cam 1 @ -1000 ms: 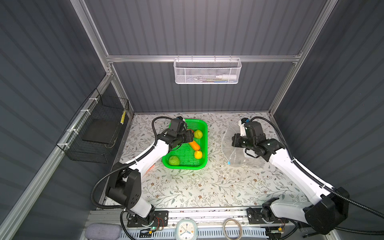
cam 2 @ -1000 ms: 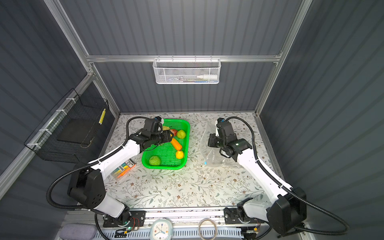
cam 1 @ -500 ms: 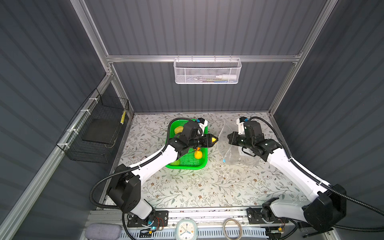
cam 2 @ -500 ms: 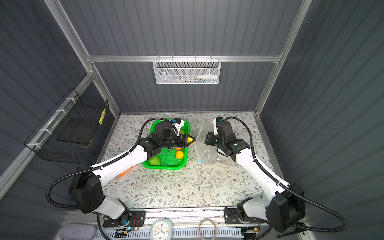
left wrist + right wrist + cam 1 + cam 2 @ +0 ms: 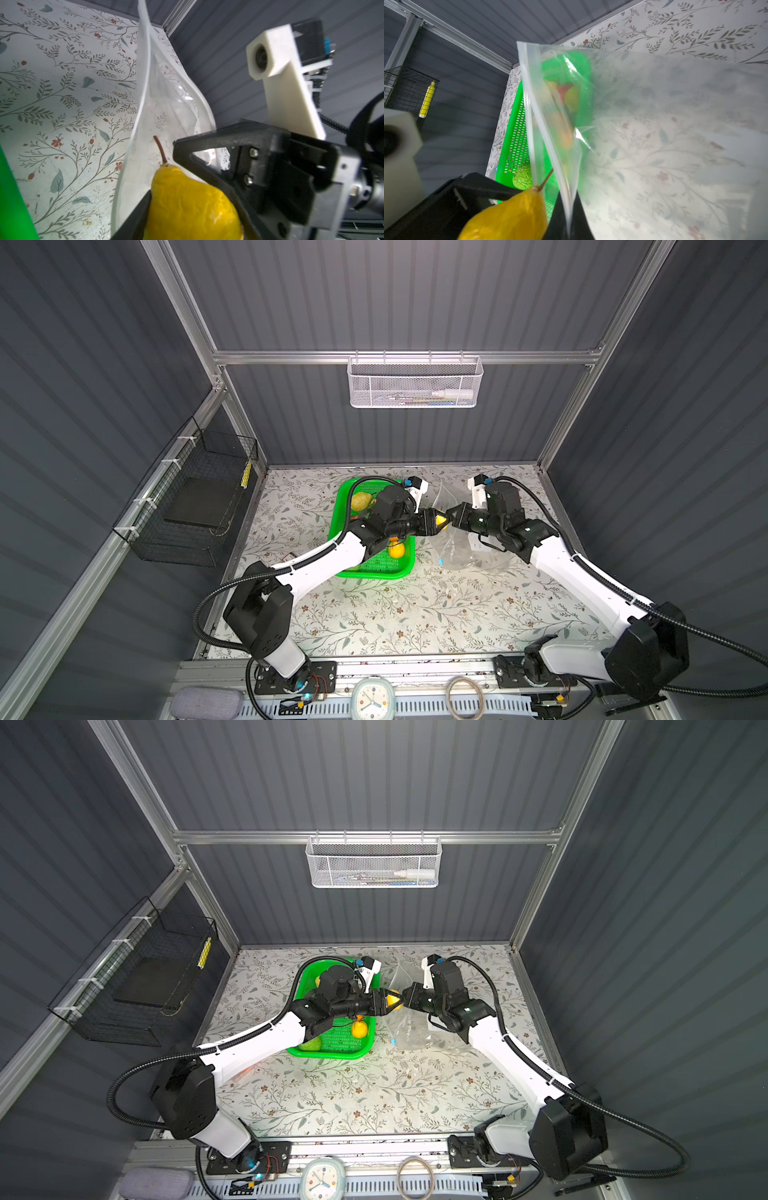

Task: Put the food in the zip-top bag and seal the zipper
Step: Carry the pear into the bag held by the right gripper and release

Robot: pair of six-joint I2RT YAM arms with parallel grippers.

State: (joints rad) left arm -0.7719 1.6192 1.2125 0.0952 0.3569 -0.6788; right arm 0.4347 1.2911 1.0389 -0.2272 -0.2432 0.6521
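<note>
My left gripper (image 5: 436,522) (image 5: 187,199) is shut on a yellow pear (image 5: 187,207) (image 5: 508,218) with a brown stem, held above the table at the mouth of the zip-top bag (image 5: 461,547) (image 5: 654,124). My right gripper (image 5: 451,517) (image 5: 568,220) is shut on the bag's mouth edge and holds it lifted, tip to tip with the left one. The zipper (image 5: 529,104) runs up from its jaws; the light-blue slider (image 5: 439,561) hangs low. More food lies in the green basket (image 5: 338,506) (image 5: 332,1052): a yellow fruit (image 5: 396,549) and a green ball (image 5: 522,179).
A black wire basket (image 5: 199,497) hangs on the left wall and a white mesh basket (image 5: 415,381) on the back wall. A small clock (image 5: 372,699) sits on the front rail. The left arm stretches over the green basket.
The left gripper has come out of the green basket and swung right with the pear to the bag's mouth. The right gripper has lifted the bag's edge toward the middle.
</note>
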